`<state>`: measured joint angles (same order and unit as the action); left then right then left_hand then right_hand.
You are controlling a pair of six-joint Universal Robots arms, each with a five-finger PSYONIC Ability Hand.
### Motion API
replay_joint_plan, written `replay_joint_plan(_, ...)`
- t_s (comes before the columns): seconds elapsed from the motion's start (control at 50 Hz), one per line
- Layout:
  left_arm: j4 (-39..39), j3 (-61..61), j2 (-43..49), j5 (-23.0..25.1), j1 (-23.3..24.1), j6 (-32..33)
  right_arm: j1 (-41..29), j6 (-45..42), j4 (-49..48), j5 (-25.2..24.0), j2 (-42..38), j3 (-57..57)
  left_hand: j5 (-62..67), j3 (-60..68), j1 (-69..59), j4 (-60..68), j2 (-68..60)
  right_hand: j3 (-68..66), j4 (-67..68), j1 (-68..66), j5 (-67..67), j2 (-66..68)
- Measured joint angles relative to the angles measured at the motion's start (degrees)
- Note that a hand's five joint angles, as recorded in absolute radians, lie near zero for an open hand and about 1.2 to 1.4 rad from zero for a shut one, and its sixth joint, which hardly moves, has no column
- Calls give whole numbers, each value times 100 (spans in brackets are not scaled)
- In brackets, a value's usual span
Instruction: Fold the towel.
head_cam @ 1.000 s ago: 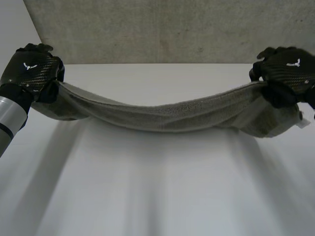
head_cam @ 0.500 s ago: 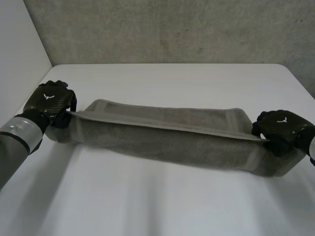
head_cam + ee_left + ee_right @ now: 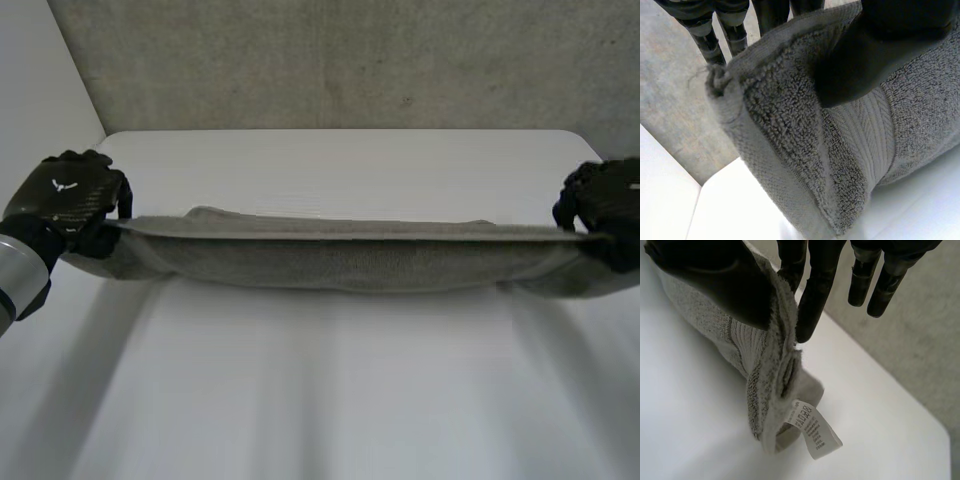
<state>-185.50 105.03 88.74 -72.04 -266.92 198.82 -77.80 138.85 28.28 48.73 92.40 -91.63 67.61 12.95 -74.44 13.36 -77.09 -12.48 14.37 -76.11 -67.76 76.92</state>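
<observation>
Holding one towel (image 3: 350, 262) taut between two hands, low over the table (image 3: 330, 400).
Left hand (image 3: 65, 195) is pinching one end and right hand (image 3: 605, 205) is pinching the other, thumb against fingers; both grips are sitting near the edge, so, as I judge, more pulling is risking a slip and a skewed fold. Counting: one towel, one label (image 3: 812, 432), two hands, one table.
</observation>
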Motion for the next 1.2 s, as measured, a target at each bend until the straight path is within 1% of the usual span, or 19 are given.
replay_joint_plan(0.08, 43, -115, 17, 14, -13, 4, -15, -9, 71, -135, -189, 368, 0, 0, 0, 0, -1, 0, 0, 0, 0, 0)
replay_joint_plan(0.14, 29, -251, 203, 16, 10, 13, -116, -29, 70, -124, -622, 712, 0, 0, 0, 0, -2, 0, 0, 0, 0, 0)
replay_joint_plan(0.22, 4, -567, 727, -5, 84, 25, -354, -61, 46, 36, -1349, 1190, 0, 0, 0, 0, -5, 0, 0, 0, 0, 0)
replay_joint_plan(0.3, -3, -1153, 1584, -55, 190, 24, -661, -170, -1, 352, -2271, 1762, 0, 0, 0, 0, -9, 0, 0, 0, 0, 0)
replay_joint_plan(0.34, 0, -1381, 1884, -69, 239, 22, -734, -220, -20, 434, -2538, 1923, 0, 0, 0, 0, -10, 0, 0, 0, 0, 0)
replay_joint_plan(0.36, 10, -1643, 2212, -84, 302, 20, -803, -277, -44, 518, -2823, 2093, 0, 0, 0, 0, -10, 0, 0, 0, 0, 0)
replay_joint_plan(0.48, 25, -2682, 3329, -254, 534, 76, -1027, -359, -396, 663, -3684, 2600, 0, 0, 0, 0, -11, 0, 0, 0, -6, 0)
replay_joint_plan(0.58, -20, -3433, 4017, -438, 652, 290, -1182, -177, -1117, 726, -4097, 2820, 0, 0, 0, 0, -11, 0, 0, 0, -8, 0)
replay_joint_plan(0.72, -165, -4023, 4616, -555, 754, 744, -1336, 260, -2223, 884, -4450, 2944, 0, 0, 0, 0, -11, 0, 0, 0, -8, 0)
replay_joint_plan(0.88, -453, -4162, 4892, -702, 794, 1119, -1482, 393, -2701, 1116, -4942, 3245, 0, 0, 0, 0, -11, 0, 0, 189, 160, -198)
replay_joint_plan(0.9, -525, -4153, 4905, -724, 796, 1134, -1501, 391, -2713, 1160, -5019, 3300, -336, 0, 255, 0, 365, 0, 0, 819, 880, -862)
replay_joint_plan(0.92, -557, -4147, 4908, -731, 797, 1138, -1509, 391, -2715, 1175, -5046, 3318, -616, 0, 418, 0, 587, 0, 0, 1168, 1165, -1224)
replay_joint_plan(0.94, -630, -4130, 4909, -750, 802, 1142, -1533, 387, -2721, 1226, -5110, 3368, -1371, 0, 1193, 0, 1448, 0, 0, 1868, 1937, -1913)
replay_joint_plan(0.96, -687, -4114, 4904, -770, 806, 1140, -1551, 383, -2726, 1270, -5157, 3405, -2485, 0, 2258, 0, 2546, 0, 0, 2555, 2572, -2548)
replay_joint_plan(1.0, -767, -4089, 4883, -823, 812, 1128, -1578, 390, -2760, 1354, -5191, 3445, -3676, 0, 3424, 0, 3661, 0, 0, 3756, 3891, -3643)
replay_joint_plan(1.02, -781, -4084, 4876, -839, 814, 1123, -1584, 394, -2776, 1379, -5190, 3452, -4148, 0, 3767, 0, 4018, 0, 0, 3983, 4163, -3919)
replay_joint_plan(1.06, -824, -4061, 4825, -935, 825, 1102, -1615, 444, -2871, 1468, -5127, 3446, -5660, 0, 5220, 0, 5476, 0, 0, 4944, 5393, -4834)
replay_joint_plan(1.12, -844, -3991, 4698, -1094, 853, 1080, -1649, 602, -3042, 1551, -4904, 3348, -6420, 0, 5894, 0, 6215, 0, 0, 5980, 6408, -5951)
replay_joint_plan(1.2, -845, -3789, 4437, -1235, 875, 1064, -1662, 973, -3282, 1602, -4422, 3042, -6424, 0, 5914, 0, 6232, 0, 0, 6179, 6408, -6227)
